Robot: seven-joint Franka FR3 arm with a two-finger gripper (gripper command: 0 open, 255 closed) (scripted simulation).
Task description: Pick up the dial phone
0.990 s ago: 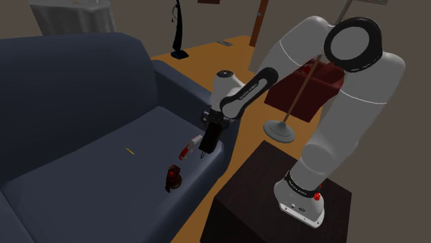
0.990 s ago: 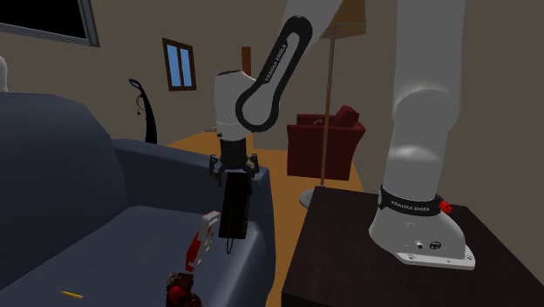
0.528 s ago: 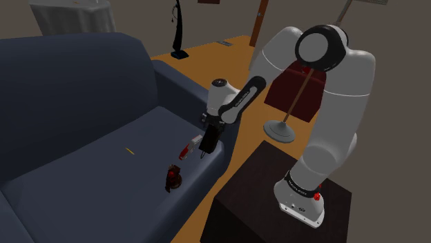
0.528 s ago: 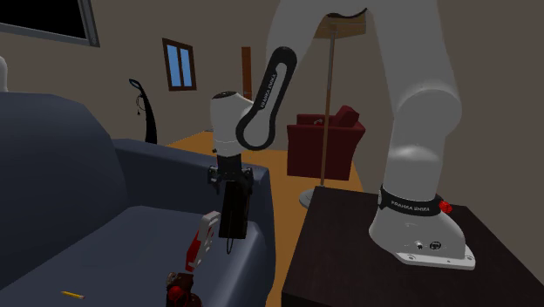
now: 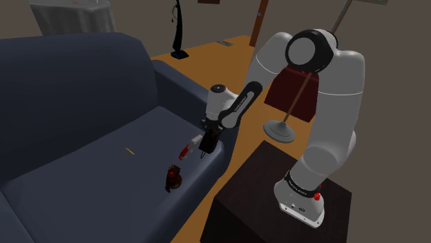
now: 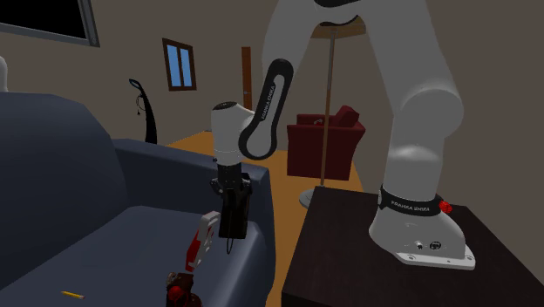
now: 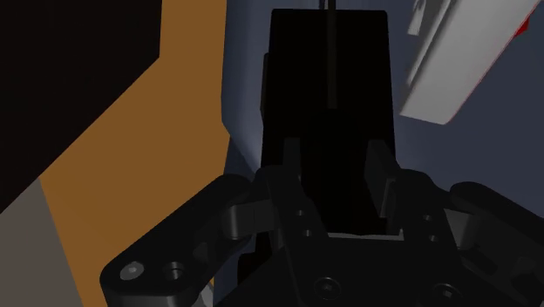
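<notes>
Your gripper (image 6: 231, 201) has its fingers clamped on the black phone (image 6: 232, 222), which stands upright at the sofa (image 6: 131, 218) seat's edge, just beside a white-and-red thing (image 6: 204, 237). A black band (image 6: 410, 207) on the arm (image 6: 418, 131) reads FRANKA EMIKA.

A dark blue sofa (image 5: 83, 117) stands on an orange-brown floor (image 5: 207, 59). Beyond it a dark red armchair (image 6: 324, 139) sits behind a floor lamp (image 6: 329, 105) with a round base. A small window (image 6: 179, 65) shows blue in the grey-brown wall (image 6: 218, 35).
</notes>
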